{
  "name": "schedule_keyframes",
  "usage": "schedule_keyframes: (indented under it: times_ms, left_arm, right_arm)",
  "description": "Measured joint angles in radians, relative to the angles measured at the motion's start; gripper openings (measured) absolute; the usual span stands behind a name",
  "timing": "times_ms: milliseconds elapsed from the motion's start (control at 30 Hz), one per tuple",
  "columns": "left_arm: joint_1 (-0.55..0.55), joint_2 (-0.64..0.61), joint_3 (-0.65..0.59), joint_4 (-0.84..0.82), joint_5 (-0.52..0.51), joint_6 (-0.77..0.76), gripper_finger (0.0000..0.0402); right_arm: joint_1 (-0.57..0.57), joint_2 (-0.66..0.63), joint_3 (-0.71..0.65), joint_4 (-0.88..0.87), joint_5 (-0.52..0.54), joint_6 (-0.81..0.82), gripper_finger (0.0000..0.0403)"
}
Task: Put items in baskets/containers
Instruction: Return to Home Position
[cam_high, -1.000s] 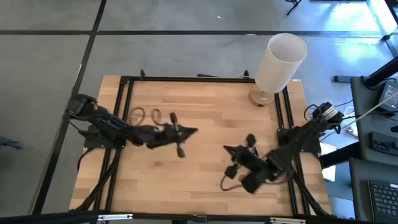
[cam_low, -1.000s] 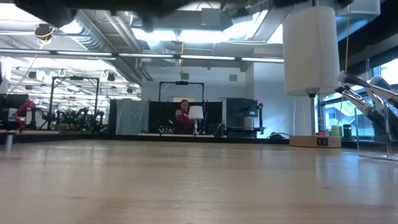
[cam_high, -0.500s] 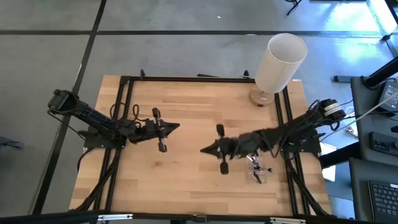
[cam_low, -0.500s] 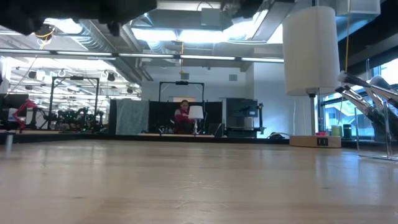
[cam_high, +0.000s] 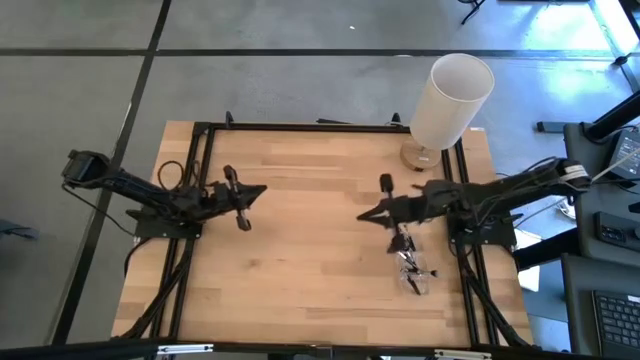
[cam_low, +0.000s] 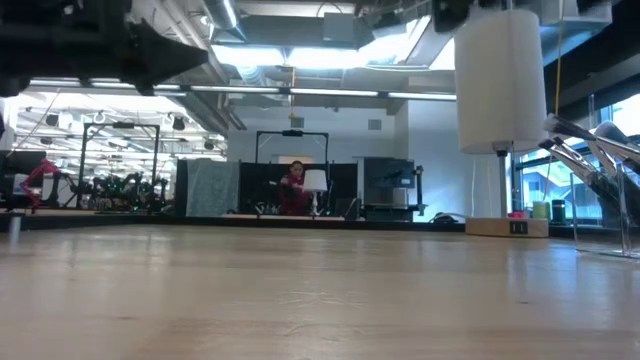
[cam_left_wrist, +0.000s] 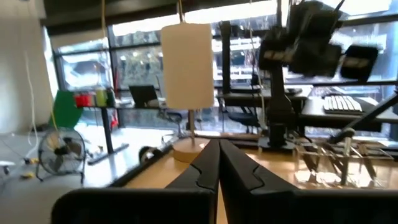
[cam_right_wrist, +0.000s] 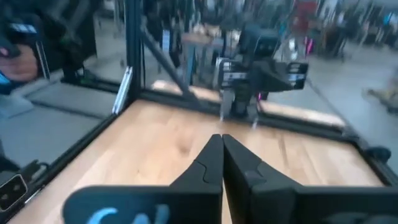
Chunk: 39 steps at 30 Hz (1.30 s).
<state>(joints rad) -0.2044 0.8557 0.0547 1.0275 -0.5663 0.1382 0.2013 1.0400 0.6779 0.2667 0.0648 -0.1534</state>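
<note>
The left gripper (cam_high: 258, 191) hangs well apart from the clear box (cam_high: 412, 274), across the bench (cam_high: 310, 270) on its left half. Its dark fingers (cam_left_wrist: 208, 163) are pressed together and hold nothing. The right gripper (cam_high: 366, 214) is near the clear box, on its rearward side, pointing at the bench's middle. Its fingers (cam_right_wrist: 212, 155) are likewise closed and empty.

By my reading the sorting is over and the step in hand is the retreat to rest. What follows calls only for each arm to fold toward its own base, the right one keeping above the clear box as it goes.

The clear box is thin, glossy, hard-edged plastic. The brushes (cam_left_wrist: 346, 148) show inside it as slim dark sticks leaning together. Behind the clear box, at the back corner, stands a tall, smooth, matte white cylinder (cam_high: 452, 98) on a round wooden base (cam_high: 414, 157). The bench is pale butcher-block planks within a black metal frame.
</note>
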Motion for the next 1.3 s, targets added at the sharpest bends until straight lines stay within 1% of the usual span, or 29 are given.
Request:
schedule_keyframes:
  times_ms: [133, 200, 300, 400, 500, 633, 800, 900, 1000, 1200, 1300]
  left_arm:
    - [0.006, -0.090, -0.046, -0.012, 0.014, 0.031, 0.0003]
    - [0.004, -0.128, -0.046, -0.076, 0.015, 0.041, 0.0005]
    - [0.004, -0.175, -0.046, -0.162, 0.011, 0.057, 0.0004]
    - [0.004, -0.212, -0.046, -0.243, -0.023, 0.066, 0.0002]
    - [0.004, -0.239, -0.046, -0.273, -0.049, 0.060, 0.0003]
    - [0.004, -0.270, -0.046, -0.280, -0.052, 0.059, 0.0005]
    - [0.004, -0.317, -0.046, -0.358, -0.052, 0.039, 0.0002]
    - [0.004, -0.351, -0.046, -0.412, -0.052, 0.030, 0.0004]
    - [0.004, -0.386, -0.046, -0.460, -0.052, 0.018, 0.0005]
    - [0.004, -0.446, -0.046, -0.565, -0.052, -0.005, 0.0003]
    - [0.004, -0.467, -0.046, -0.615, -0.052, -0.024, 0.0006]
  right_arm:
    - [-0.090, -0.121, -0.190, 0.213, -0.110, 0.012, 0.0003]
    - [-0.135, -0.184, -0.261, 0.265, -0.130, 0.041, 0.0003]
    - [-0.192, -0.278, -0.336, 0.258, -0.130, 0.085, 0.0003]
    - [-0.227, -0.365, -0.389, 0.223, -0.130, 0.118, 0.0003]
    - [-0.248, -0.440, -0.424, 0.167, -0.137, 0.140, 0.0003]
    - [-0.252, -0.516, -0.439, 0.055, -0.138, 0.173, 0.0003]
    - [-0.252, -0.567, -0.439, -0.056, -0.134, 0.215, 0.0003]
    - [-0.252, -0.585, -0.439, -0.125, -0.102, 0.222, 0.0003]
    - [-0.252, -0.593, -0.439, -0.151, -0.076, 0.223, 0.0003]
    - [-0.252, -0.590, -0.442, -0.143, -0.075, 0.222, 0.0003]
    - [-0.252, -0.593, -0.503, -0.044, -0.076, 0.209, 0.0003]
